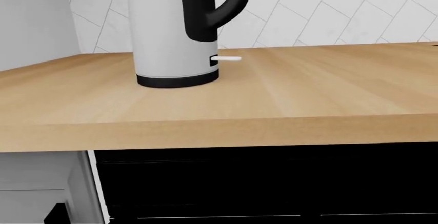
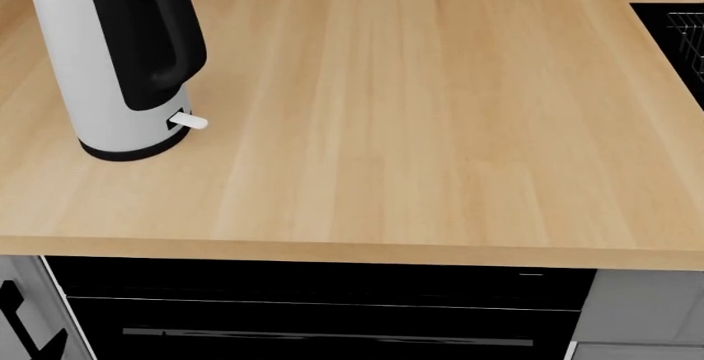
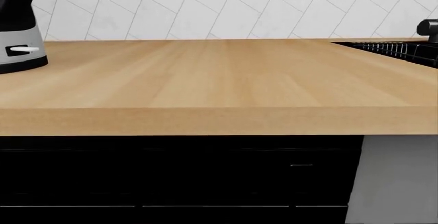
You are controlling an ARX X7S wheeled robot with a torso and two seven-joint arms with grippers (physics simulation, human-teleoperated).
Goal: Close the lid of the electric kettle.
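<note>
The electric kettle stands upright at the upper left of the head view, on the wooden countertop, its top cut off by the frame edge so that the lid is out of sight in every view and its position cannot be told. The kettle's black handle faces the middle of the counter, and a small white lever switch sticks out just above the black base ring. In the left wrist view the kettle fills the upper left, again cropped above the handle, with the lever pointing along the counter. The right wrist view catches only a sliver of the kettle at its left edge. Both pincers' dark fingertips appear, set apart, at the bottom of their wrist views, so they are released, and the kettle lies clear of them. A dark sink sits at the upper right of the head view, and a black oven front lies below the counter edge.
</note>
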